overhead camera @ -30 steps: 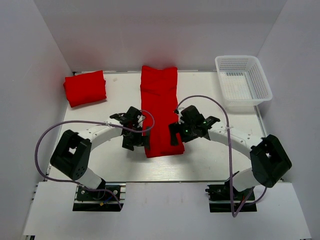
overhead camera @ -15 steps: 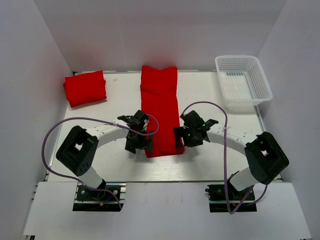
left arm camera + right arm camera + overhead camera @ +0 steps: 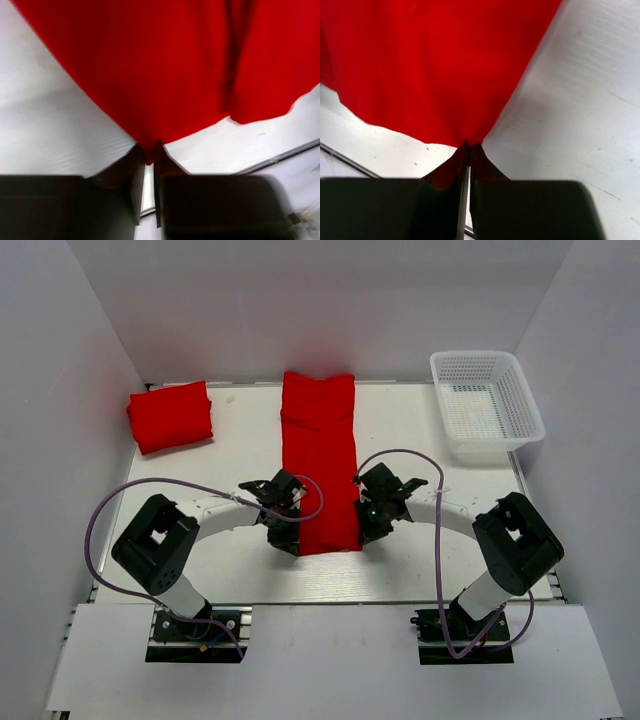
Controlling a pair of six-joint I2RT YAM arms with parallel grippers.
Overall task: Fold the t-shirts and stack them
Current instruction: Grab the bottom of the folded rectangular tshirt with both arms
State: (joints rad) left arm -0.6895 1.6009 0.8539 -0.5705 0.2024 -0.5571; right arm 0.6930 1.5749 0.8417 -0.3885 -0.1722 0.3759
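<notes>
The left gripper (image 3: 291,537) has its jaws pressed in on the near left corner of the long t-shirt (image 3: 320,450). In the left wrist view a pointed tip of the red cloth (image 3: 165,70) dips between the two dark fingers (image 3: 134,180), with only a thin slit left between them. The right gripper (image 3: 366,528) does the same at the near right corner. In its own view the jaws are almost together and pinch a peak of the cloth (image 3: 435,65), and the fingers (image 3: 447,172) show a red tint where they meet it. The long t-shirt lies as a narrow strip on the white table (image 3: 420,450). Its near edge spans the gap between the two pairs of jaws, and the rest runs straight away from them toward the back wall. From each pinched corner the cloth fans out ahead of the jaws, with bare table to the outer side of each. A second, folded t-shirt (image 3: 170,416) sits well beyond the left jaws and off to their left, apart from the strip. A white lattice basket (image 3: 487,357) stands well beyond the right jaws, off to their right, by the far corner.
</notes>
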